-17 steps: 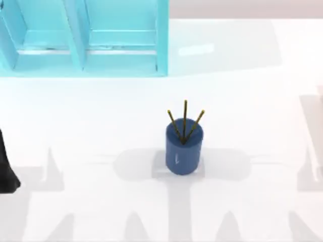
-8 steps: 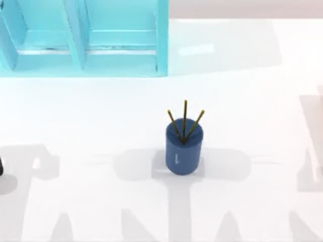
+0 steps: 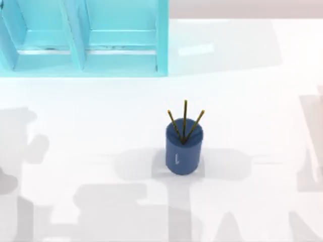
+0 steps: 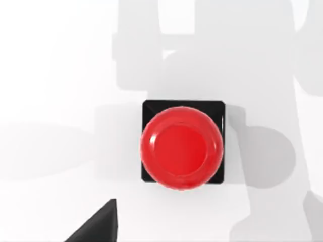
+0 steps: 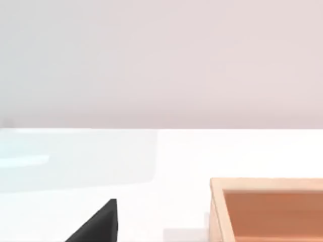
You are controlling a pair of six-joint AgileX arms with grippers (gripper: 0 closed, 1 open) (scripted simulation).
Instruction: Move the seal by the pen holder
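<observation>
Seal [image 4: 182, 146] sits upright on the white counter [image 4: 55, 75], straight under the left wrist camera: glossy red round knob over a black square base, nothing touching it. The left tool shows there as just a dark wedge at the frame edge, so whether its fingers are apart or together cannot be told; same for the right tool, parked off to the right near a tan wooden box [image 5: 267, 209]. Pen holder [image 3: 183, 150] stands upright near the counter's middle in the top view, blue cup with three pencils [image 3: 184, 120] fanned out, a teal shelf [image 3: 83, 38] well behind it. Judgement: the seal looks small, rigid and light, not fragile. The knob is smooth and rounded, likely slippery, so fingers could slide off. Better hold is probably the flat opposite sides of the black base, or low on the knob where it meets the base. It has a wide flat bottom, so it should set down stably beside the cup; mind the pencils.
</observation>
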